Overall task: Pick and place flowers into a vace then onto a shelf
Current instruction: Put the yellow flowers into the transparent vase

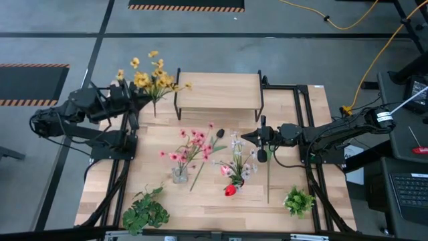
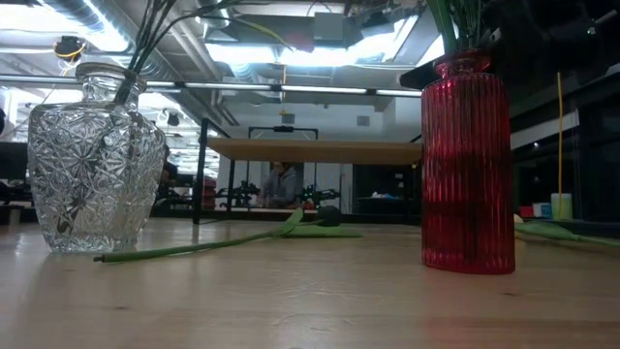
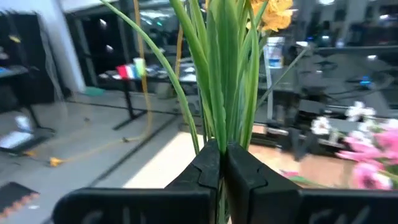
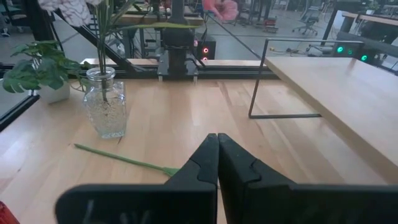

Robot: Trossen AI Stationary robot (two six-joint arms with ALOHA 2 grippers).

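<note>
My left gripper is at the table's far left corner, shut on a bunch of yellow flowers. The light-wood shelf stands at the far middle on black legs. A clear glass vase holds pink flowers, and a red vase holds white ones. One dark-blossomed flower lies flat on the table between the vases, another lies right of the red vase. My right gripper hovers shut mid-table, above the loose stem, holding nothing. My left gripper pinches the green stems and leaves of the yellow bunch between its two fingers, several stems together. It comes in level from the table's left. The bunch is lifted clear of the table, with the blossoms above the fingers.
Two leafy green plants stand near the front edge, one at the left and one at the right. Bare tabletop lies between the glass vase and the shelf. A person sits in the room behind.
</note>
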